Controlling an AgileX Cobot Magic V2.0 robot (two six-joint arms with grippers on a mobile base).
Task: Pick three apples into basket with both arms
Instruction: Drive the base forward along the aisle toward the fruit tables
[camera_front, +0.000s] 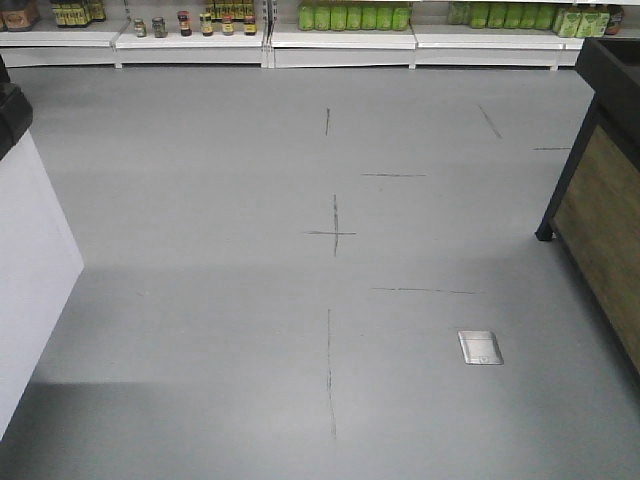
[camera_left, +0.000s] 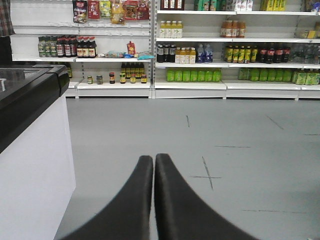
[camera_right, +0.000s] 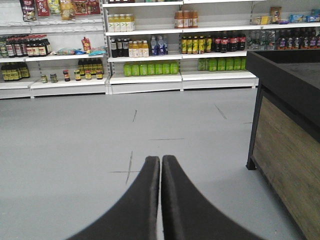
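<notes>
No apples and no basket show in any view. My left gripper (camera_left: 154, 157) is shut and empty, its two black fingers pressed together, pointing out over the grey shop floor. My right gripper (camera_right: 160, 158) is also shut and empty, pointing the same way over the floor. Neither gripper shows in the front view.
A white counter with a black top (camera_left: 30, 130) stands close on the left, also in the front view (camera_front: 30, 270). A dark wood-panelled stand (camera_right: 290, 125) stands on the right, also in the front view (camera_front: 605, 190). Shelves of bottles and jars (camera_left: 190, 55) line the far wall. A metal floor plate (camera_front: 480, 346) lies ahead right.
</notes>
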